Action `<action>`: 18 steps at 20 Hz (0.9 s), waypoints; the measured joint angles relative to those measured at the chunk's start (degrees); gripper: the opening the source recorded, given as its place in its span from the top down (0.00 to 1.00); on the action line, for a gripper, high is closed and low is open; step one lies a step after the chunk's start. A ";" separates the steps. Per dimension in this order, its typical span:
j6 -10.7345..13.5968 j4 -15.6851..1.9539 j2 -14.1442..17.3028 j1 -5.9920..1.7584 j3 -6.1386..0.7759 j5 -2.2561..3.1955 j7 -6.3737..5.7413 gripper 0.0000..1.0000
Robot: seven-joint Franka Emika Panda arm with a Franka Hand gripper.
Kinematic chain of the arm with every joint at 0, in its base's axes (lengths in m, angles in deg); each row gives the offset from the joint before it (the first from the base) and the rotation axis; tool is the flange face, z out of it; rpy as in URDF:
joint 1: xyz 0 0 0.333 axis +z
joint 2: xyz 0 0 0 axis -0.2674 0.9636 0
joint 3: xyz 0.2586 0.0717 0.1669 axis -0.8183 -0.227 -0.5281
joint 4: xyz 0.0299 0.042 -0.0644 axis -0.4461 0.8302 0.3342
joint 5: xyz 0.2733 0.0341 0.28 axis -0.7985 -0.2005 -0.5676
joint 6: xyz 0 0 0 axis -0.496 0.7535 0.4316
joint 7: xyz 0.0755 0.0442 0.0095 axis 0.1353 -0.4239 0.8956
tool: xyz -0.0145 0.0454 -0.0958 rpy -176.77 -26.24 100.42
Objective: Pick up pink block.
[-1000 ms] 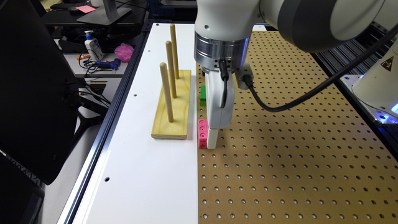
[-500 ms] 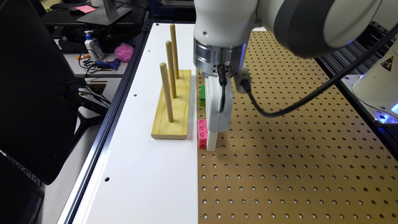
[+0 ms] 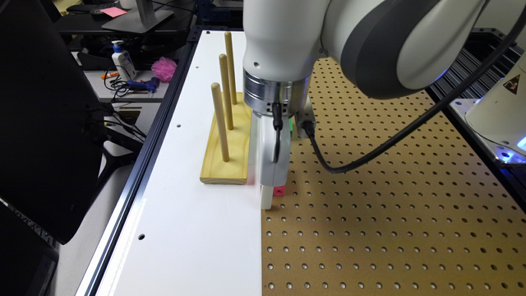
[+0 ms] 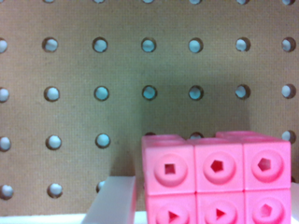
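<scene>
You're seeing one pink block [image 4: 217,179], three cubes across, one finger [image 4: 114,200] just beside it; the gripper's [image 3: 272,196] state is unclear.

Peg stand [image 3: 227,164]; possibly green block [image 3: 291,124]

No legible text, yellow triangular warning sign [image 3: 512,84] on white robot base [image 3: 499,111], symbol unclear
</scene>
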State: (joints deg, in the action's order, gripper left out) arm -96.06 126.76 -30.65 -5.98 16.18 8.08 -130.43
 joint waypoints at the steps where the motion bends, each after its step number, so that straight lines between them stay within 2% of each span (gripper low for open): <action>1: 0.00 -0.01 0.00 0.00 0.00 0.00 0.00 0.00; 6: 0.00 -0.03 0.04 0.00 0.00 0.01 0.00 0.00; 7: -0.01 -0.02 0.04 -0.05 0.01 0.01 0.00 1.00; 18: 0.13 0.01 0.00 -0.06 0.01 0.01 0.00 1.00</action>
State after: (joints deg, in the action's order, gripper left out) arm -95.93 126.77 -30.66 -6.04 16.19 8.09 -130.42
